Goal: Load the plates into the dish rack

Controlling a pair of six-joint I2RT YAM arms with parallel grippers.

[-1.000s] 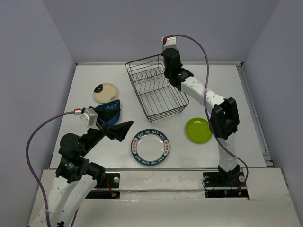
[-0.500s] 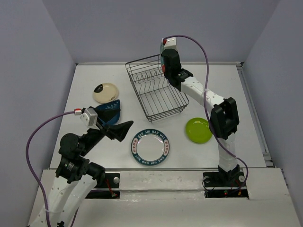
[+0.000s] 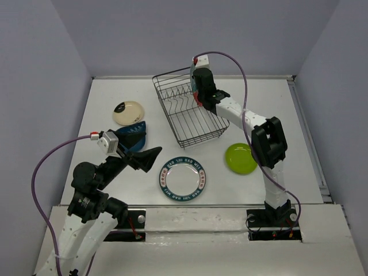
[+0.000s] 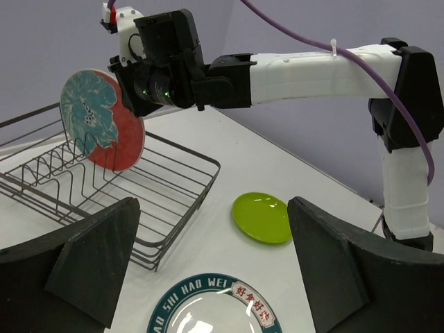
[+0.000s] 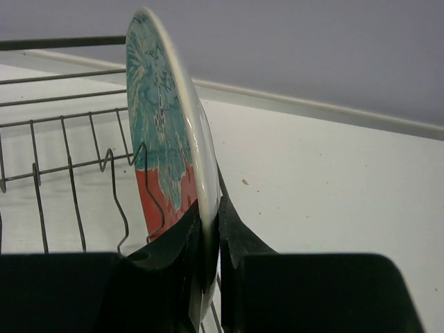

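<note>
While the right fingers (image 5: 208, 232) pinch the rim of the red-and-teal plate (image 5: 163, 139) from both sides, the plate stands on edge, upright, in the rack (image 5: 69, 163). In the right wrist view its patterned face turns toward the row of prongs to the left of those fingers. Whether its edge touches a wire I cannot tell.

The left fingers (image 4: 214, 208) are spread wide apart, holding nothing, and hover over the table (image 4: 208, 239) on the near side of the rack. Below and between them lies the lettered plate (image 4: 215, 309), flat on the table. Ahead of them and to their right lies the green plate (image 4: 261, 217), also flat and apart from the rack's near corner. Ahead and to their left is the rack, with the right fingers holding the patterned plate in its far part.

In the top view, the blue plate (image 3: 135, 138) sits just beside the left fingers, partly hidden by the wrist. The cream plate (image 3: 128, 112) lies beyond it, apart from the rack.
</note>
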